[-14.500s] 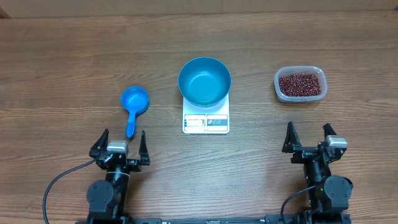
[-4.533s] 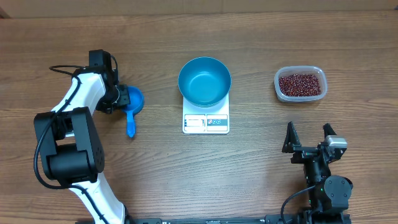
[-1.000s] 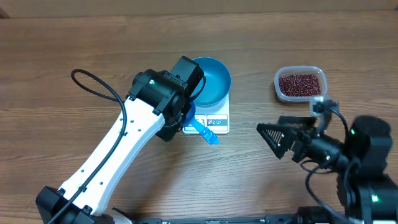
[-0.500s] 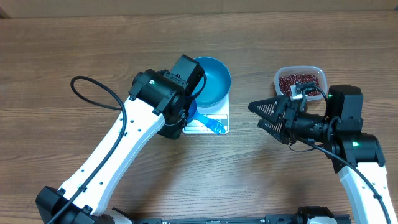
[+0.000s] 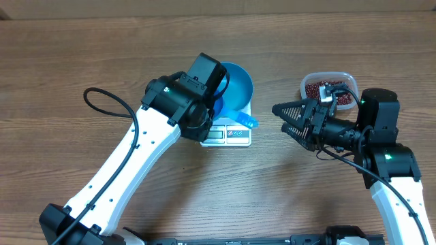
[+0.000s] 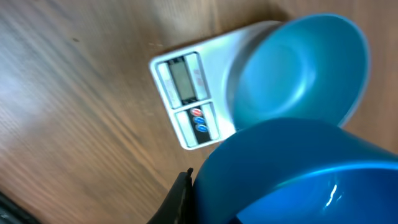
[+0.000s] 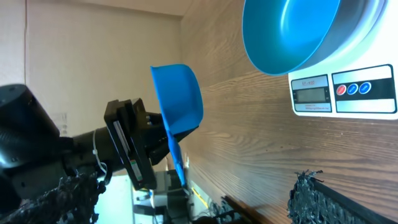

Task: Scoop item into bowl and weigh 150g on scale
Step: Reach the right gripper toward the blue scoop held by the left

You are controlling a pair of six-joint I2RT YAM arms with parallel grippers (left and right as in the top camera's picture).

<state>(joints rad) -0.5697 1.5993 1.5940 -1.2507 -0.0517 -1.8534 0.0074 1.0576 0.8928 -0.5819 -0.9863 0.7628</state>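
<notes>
The wooden table (image 5: 68,54) carries everything. The left arm (image 5: 136,156) reaches in from the near-left corner to the middle. There its left gripper (image 7: 152,140) is clamped tight on the cup end of the bright blue scoop (image 5: 245,122), which it holds above the table. The scoop's handle sticks out toward the right edge.

The right gripper (image 5: 281,119) faces that handle from just beside it. Its jaws are spread as wide as they go and hold nothing.

At the table's middle sits the white scale (image 5: 228,135). The teal bowl (image 5: 238,85) rests on its far part and is empty inside.

Toward the right edge is the clear tub (image 5: 349,77), partly hidden by the right arm. All the beans (image 5: 311,89) lie in it.

The task looks barely begun: the scoop is picked up, but no beans have been scooped. Probably a handover comes next. Scooping, pouring and weighing to the target are not yet done. I cannot read the display.
</notes>
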